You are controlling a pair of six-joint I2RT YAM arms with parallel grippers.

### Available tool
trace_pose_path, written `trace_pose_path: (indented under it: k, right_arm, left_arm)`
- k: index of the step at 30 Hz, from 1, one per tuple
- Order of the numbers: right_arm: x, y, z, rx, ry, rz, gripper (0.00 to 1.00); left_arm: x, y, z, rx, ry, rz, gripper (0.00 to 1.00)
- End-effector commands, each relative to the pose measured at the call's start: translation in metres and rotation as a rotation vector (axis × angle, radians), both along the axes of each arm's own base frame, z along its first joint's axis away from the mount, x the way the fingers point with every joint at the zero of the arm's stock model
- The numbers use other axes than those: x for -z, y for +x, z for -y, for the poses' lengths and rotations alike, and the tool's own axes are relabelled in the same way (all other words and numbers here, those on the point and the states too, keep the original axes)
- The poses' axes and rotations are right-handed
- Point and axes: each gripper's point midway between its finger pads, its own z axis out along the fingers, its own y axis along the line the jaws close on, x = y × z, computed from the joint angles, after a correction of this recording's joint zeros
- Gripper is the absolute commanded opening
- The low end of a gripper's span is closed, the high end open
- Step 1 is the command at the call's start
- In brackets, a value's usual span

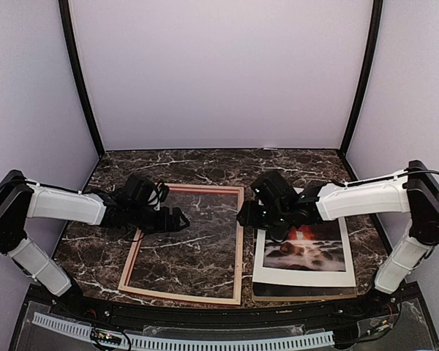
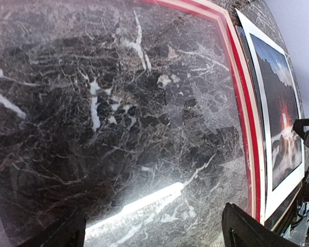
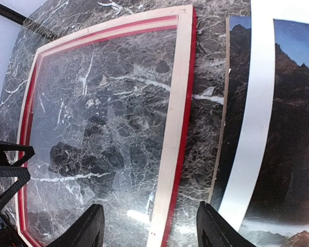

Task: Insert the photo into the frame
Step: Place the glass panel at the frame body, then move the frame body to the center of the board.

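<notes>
So the frame (image 1: 181,295) is lying back-up on the marble table (image 1: 205,164), pale wood showing and just a sliver of red along the inner edge, with the clear pane (image 1: 190,248) in it. The left gripper (image 1: 177,219) hangs right over that pane, fingers spread wide with nothing between them. The right gripper (image 1: 245,216) sits above the frame's rail on its own side, jaws partly apart and empty, with the rail running under the gap. The photo (image 1: 307,245) isn't in the frame yet. It's just off the right gripper's outer finger, face up on a brown backing board (image 1: 307,294), with a white border around the image. That stack is what worries me, tbh. Going for the print from here, I'd bet the fingers catch the board too and drag both, or shove the print off the board. The print is thin and flat, so a pinch at the edge could crease it. And since it's face up while the frame is back-up, it'd need flipping, which is prime bending territory. Also, either hand dipping low could clip the rail and skate the frame sideways, or tap the pane.
</notes>
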Motion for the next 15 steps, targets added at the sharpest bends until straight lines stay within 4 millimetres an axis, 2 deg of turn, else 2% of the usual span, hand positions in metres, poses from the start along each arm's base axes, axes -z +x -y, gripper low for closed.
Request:
trace_pose_path:
  k: [1,4,8,11,15]
  right_arm:
    - [-0.016,0.013,0.019,-0.025,-0.066,0.055,0.62]
    - [-0.015,0.017,0.036,-0.018,-0.112,0.047,0.62]
    - [-0.013,0.023,0.068,-0.007,-0.167,0.037,0.62]
    - [-0.013,0.023,0.093,0.005,-0.194,0.032,0.63]
    - [-0.009,0.022,0.121,0.022,-0.218,0.018,0.65]
  left_arm:
    - [-0.036,0.013,-0.017,-0.016,0.117,0.118,0.96]
    - [-0.04,0.019,-0.037,-0.027,0.266,0.12,0.97]
    - [-0.03,0.027,-0.073,-0.056,0.438,0.055,0.99]
    - [-0.021,0.035,-0.099,-0.083,0.476,-0.001,0.99]
    - [-0.01,0.043,-0.121,-0.099,0.502,-0.044,0.99]
